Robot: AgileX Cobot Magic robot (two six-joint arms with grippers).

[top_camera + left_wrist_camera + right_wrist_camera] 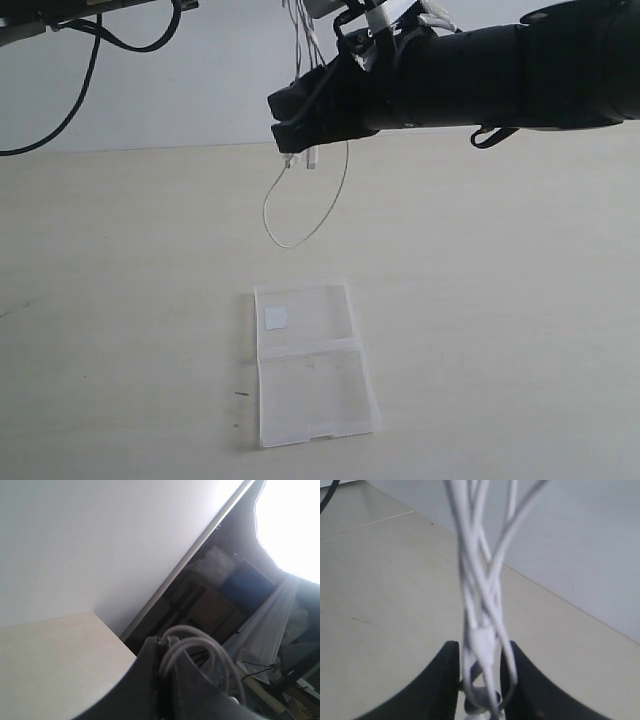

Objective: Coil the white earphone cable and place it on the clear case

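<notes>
The white earphone cable (pixel 287 246) hangs in the air as a thin loop, well above the table and behind the clear case (pixel 312 375). My right gripper (pixel 285 118) reaches across the middle and is closing on the gathered strands (pixel 475 580). They pass between its black fingers (pixel 445 680). More strands run up out of the exterior view. In the left wrist view my left gripper (pixel 162 642) is shut, with cable loops (pixel 215 650) coming out at its tip. The case lies open and flat, with a white square sticker (pixel 276 318) on its far half.
The pale wooden table (pixel 500 300) spreads around the case. A white wall stands behind it. Black cables (pixel 90 70) droop from the left arm at the upper left. Past the table edge the left wrist view shows clutter (pixel 240 585).
</notes>
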